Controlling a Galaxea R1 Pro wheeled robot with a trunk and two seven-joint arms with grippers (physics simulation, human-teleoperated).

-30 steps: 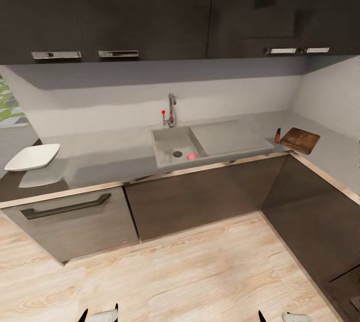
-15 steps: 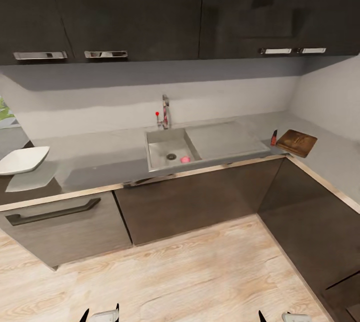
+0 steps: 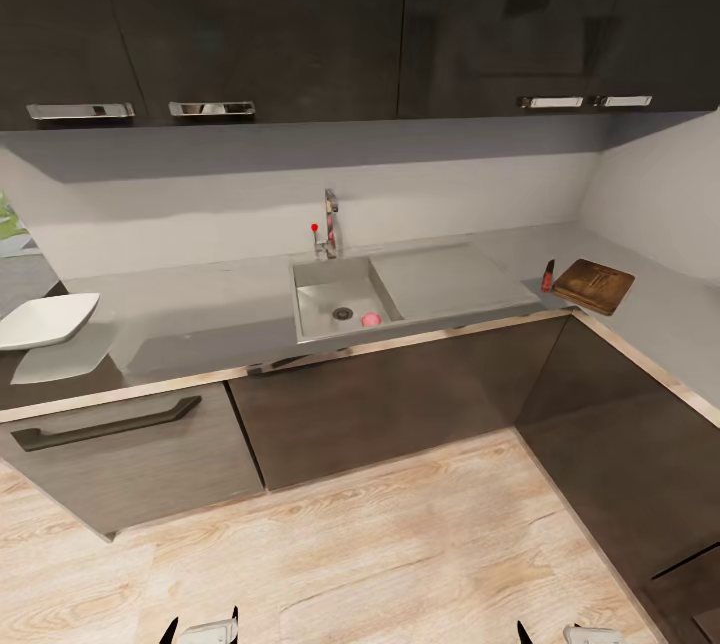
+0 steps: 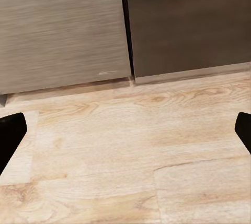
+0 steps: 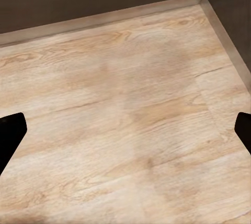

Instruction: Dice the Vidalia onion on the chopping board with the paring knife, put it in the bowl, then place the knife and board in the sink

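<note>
Sitting in the sink point(image 3: 320, 286) basin just right of the drain, frame centre: Vidalia onion point(image 3: 371, 320). Chopping board point(image 3: 595, 285) and paring knife point(image 3: 548, 275) at right-middle on the countertop point(image 3: 200, 309); bowl point(image 3: 45, 320) at left edge. Left gripper point(image 3: 203, 627) and right gripper point(image 3: 570, 632) hang low at the bottom edge over the floor, jaws spread, holding nothing. Onion lies well ahead, roughly between them, probably slightly nearer the left.

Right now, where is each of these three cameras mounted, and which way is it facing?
Head view: high on the robot, facing down at the counter, sink and onion; finger tips at the lower edge.
Left wrist view: low on the left arm, facing floor and cabinet fronts; open fingers.
Right wrist view: facing floor; open fingers.
Shared: the wooden floor.
</note>
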